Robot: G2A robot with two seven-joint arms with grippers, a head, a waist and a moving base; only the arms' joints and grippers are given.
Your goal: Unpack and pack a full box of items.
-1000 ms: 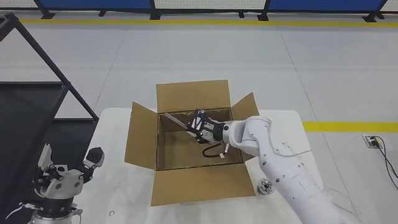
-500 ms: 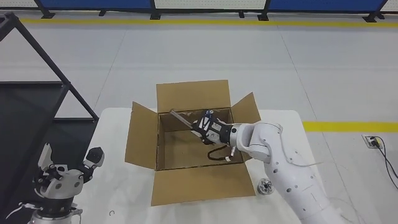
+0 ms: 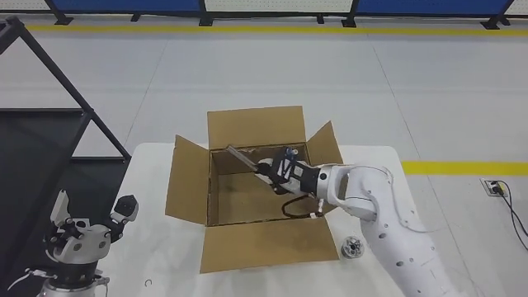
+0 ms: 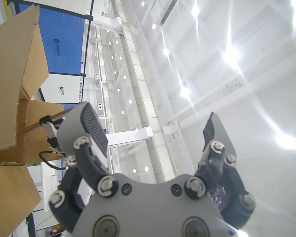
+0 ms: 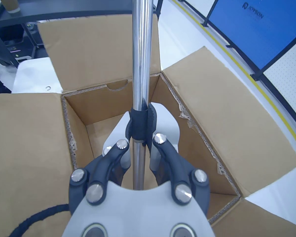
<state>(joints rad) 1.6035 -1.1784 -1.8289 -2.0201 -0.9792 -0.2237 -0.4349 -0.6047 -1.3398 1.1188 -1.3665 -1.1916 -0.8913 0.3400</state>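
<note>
Tightly, the right gripper's (image 5: 140, 122) jaws pinch a chrome rod (image 5: 141, 38) that runs out ahead of them across the open cardboard box (image 5: 27, 136), whose walls lie below them. Well apart, the left gripper's (image 4: 150, 119) jaws stand spread, aimed upward.

The hall was bright, lit evenly from overhead. In the left wrist view the ceiling lamps (image 4: 233, 55) flared into long starred streaks across the white roof. The rod (image 5: 141, 38) carried a pale gleam down its length. The box (image 3: 256, 128) had lit flaps and a softly shaded inside. Both wrist views bowed straight lines near their edges, such as the yellow floor line (image 5: 236, 59).
</note>
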